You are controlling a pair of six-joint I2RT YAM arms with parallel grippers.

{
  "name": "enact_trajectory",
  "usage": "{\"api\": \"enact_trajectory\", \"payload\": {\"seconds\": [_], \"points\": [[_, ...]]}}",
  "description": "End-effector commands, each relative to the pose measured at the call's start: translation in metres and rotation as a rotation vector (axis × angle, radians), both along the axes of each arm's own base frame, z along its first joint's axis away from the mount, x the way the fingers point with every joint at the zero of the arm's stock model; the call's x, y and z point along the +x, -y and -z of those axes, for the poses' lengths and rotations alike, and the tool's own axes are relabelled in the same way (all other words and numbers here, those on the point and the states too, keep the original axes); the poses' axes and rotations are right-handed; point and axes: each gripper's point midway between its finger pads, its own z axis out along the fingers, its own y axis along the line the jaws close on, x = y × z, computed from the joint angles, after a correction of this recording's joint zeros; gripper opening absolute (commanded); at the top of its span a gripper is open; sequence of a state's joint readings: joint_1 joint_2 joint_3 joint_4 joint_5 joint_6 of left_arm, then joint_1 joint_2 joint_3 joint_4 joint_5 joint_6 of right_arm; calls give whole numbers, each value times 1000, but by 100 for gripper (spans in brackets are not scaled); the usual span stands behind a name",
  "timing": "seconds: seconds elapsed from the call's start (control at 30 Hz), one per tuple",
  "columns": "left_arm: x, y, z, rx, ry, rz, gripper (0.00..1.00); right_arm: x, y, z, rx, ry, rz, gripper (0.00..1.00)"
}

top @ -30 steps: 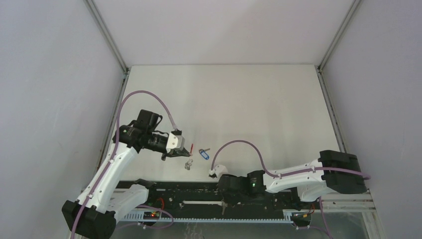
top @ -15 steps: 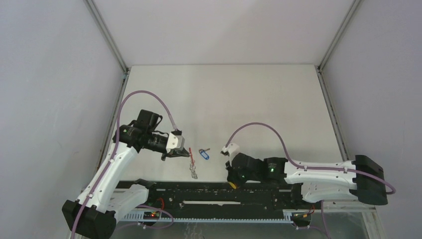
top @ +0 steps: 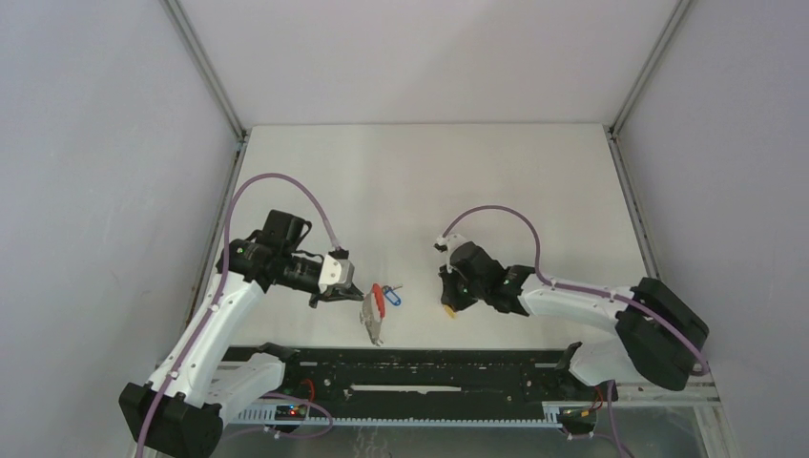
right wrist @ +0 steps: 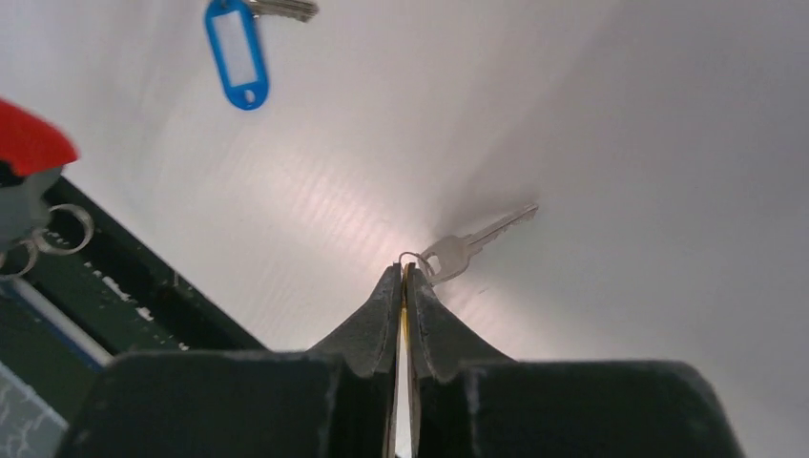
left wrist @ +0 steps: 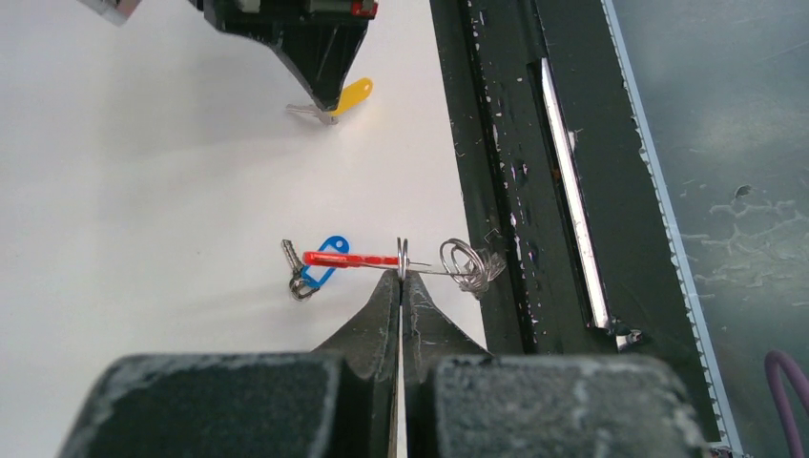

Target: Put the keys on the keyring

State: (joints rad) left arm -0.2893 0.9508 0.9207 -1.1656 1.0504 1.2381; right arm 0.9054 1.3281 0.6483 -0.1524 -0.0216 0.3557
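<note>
Seen from above, two white-and-black robot arms (top: pixel 219 324) work over a plain white table (top: pixel 496 191) between pale grey walls (top: pixel 95 143). The only label in view is the pale paper window in the oblong blue plastic tag of a tiny silver blue-tagged key (right wrist: pixel 236 52). The window looks blank, and any writing on it is too faint to tell.

The left gripper (top: pixel 355 293) has its black fingers pressed together, pinching the keyring (left wrist: pixel 402 256). This is a grey metal curved holder with a red arc-shaped band (left wrist: pixel 349 259) and small wire loops (left wrist: pixel 466 264). From above, the keyring sits at 4 o'clock from that gripper, near the table's front edge. It is close to the black metal rail (top: pixel 429 367) that carries the arm bases. The blue-tagged key lies on the table at 1 o'clock from the keyring, just beside the red band's end; whether they touch cannot be told.

At 3 o'clock from the keyring, apart from it, the right gripper (top: pixel 448 303) is closed on the oblong yellow-orange plastic tag of a tiny silver yellow-tagged key (right wrist: pixel 469 247). In its own wrist camera the tag is almost hidden between the fingers, with only a thin yellow edge showing. The metal blade points toward 2 o'clock. The left wrist camera shows more of the tag under the right gripper's tip. Purple cables (top: pixel 286 178) loop over both arms.
</note>
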Motion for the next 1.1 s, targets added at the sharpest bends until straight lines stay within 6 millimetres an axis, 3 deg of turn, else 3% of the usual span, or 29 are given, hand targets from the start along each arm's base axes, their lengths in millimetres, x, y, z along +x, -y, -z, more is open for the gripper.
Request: {"api": "enact_trajectory", "payload": {"seconds": [0.0,0.1,0.23,0.3,0.33,0.37,0.4,0.47,0.53,0.63,0.73,0.83,0.97,1.07], "points": [[5,4,-25,-44,55,4,0,32,-18,-21,68,51,15,17],[4,3,-24,-43,52,5,0,45,-4,-32,21,98,92,33],[4,4,-26,-50,45,3,0,55,15,-67,4,212,159,57],[6,5,-28,-57,36,-10,0,52,17,-85,21,248,163,74],[7,5,-29,-60,32,-14,0,49,16,-88,35,247,163,90],[8,6,-30,-62,29,-17,0,45,12,-89,59,237,158,99],[9,6,-31,-64,25,-21,0,40,8,-89,84,222,151,100],[10,5,-30,-62,14,-30,0,32,-6,-93,159,218,146,100],[11,4,-28,-56,8,-32,0,41,-8,-112,265,256,321,100],[8,3,-28,-50,9,-23,0,36,-13,-130,401,170,322,100],[9,4,-32,-56,15,-19,0,32,-20,-107,440,136,221,98],[8,4,-35,-61,20,-19,0,36,-17,-83,311,163,205,92],[6,4,-36,-65,19,-15,0,41,5,-50,11,209,220,50],[6,5,-36,-68,20,-13,0,34,0,-30,-23,154,178,50]]}}
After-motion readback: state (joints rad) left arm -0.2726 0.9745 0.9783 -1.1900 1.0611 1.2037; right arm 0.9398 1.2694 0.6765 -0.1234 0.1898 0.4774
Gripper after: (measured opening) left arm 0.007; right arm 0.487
